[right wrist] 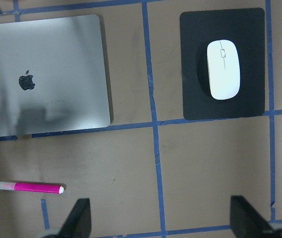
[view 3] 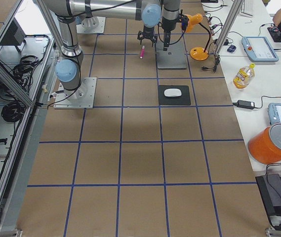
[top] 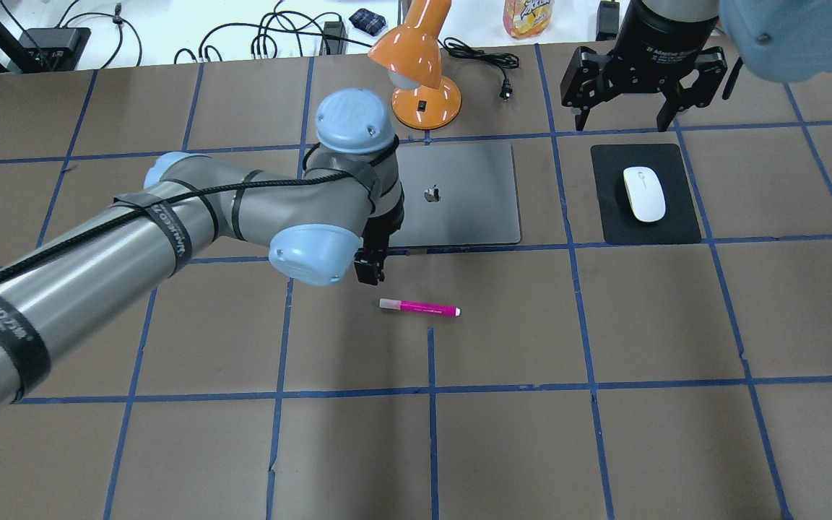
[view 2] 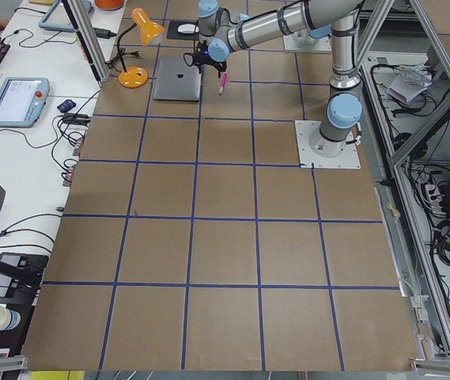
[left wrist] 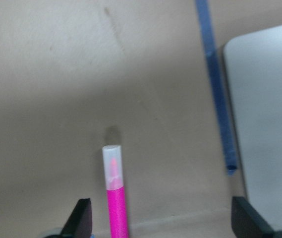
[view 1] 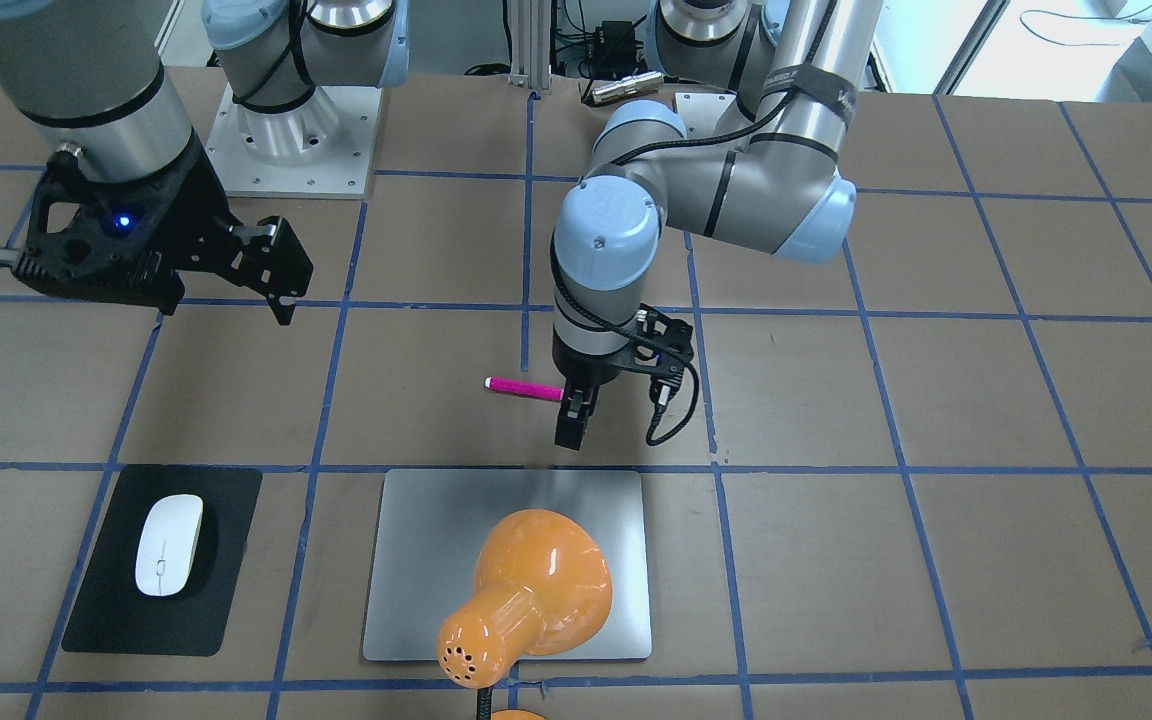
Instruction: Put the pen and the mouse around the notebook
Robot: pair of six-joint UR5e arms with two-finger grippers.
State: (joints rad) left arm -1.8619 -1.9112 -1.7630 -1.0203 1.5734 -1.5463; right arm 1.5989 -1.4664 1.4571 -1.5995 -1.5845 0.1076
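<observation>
The pink pen (top: 419, 309) lies flat on the brown table, just on my side of the silver notebook (top: 459, 195). My left gripper (top: 370, 273) hangs open over the pen's pale end. In the left wrist view the pen (left wrist: 116, 198) lies between the spread fingers, close to one fingertip (left wrist: 81, 218), and nothing grips it. The white mouse (top: 643, 193) rests on a black mat (top: 676, 224) to the right of the notebook. High above the table on my side of the mat, my right gripper (top: 625, 108) is open and empty. Its wrist view shows the mouse (right wrist: 223, 69), the notebook (right wrist: 46, 74) and the pen (right wrist: 31, 188).
An orange desk lamp (top: 416, 65) stands at the notebook's far edge, and its shade (view 1: 526, 590) leans over the notebook in the front view. Cables, a bottle (top: 528, 18) and tablets lie beyond the table's far edge. Blue tape lines grid the table.
</observation>
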